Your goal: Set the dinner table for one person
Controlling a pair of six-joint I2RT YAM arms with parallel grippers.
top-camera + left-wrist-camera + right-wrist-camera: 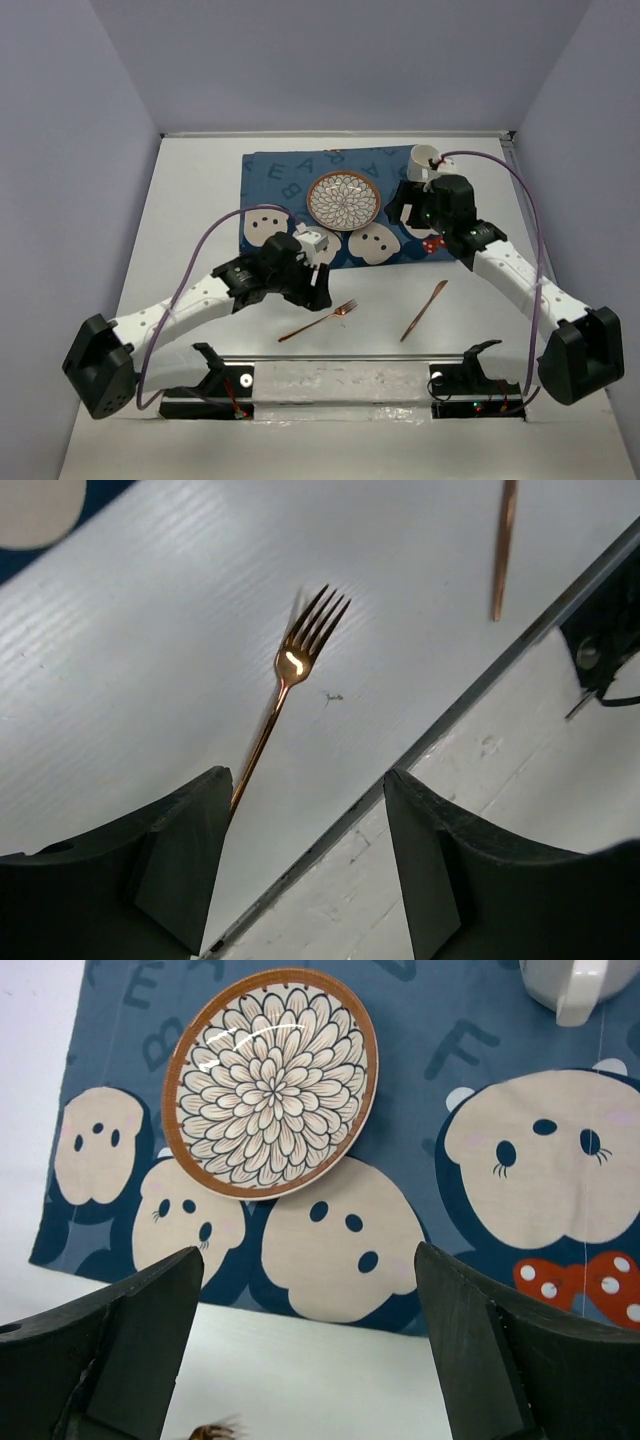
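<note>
The white dinner table (190,200) carries a blue bear-print cloth (270,180) at the back. On the cloth lie a flower-pattern plate (343,201) and a white mug (428,160). A copper fork (320,321) and a copper knife (424,310) lie on the bare table near the front. My left gripper (319,290) is open and empty, well above the table near the fork. My right gripper (400,208) is open and empty over the cloth's (470,1070) front edge, right of the plate (270,1082). The mug (570,985) is beyond it.
A metal rail (340,380) with two black brackets runs along the table's near edge. It shows as a dark strip (470,695) in the left wrist view, with the knife (503,540) at the top. Grey walls enclose the table on three sides.
</note>
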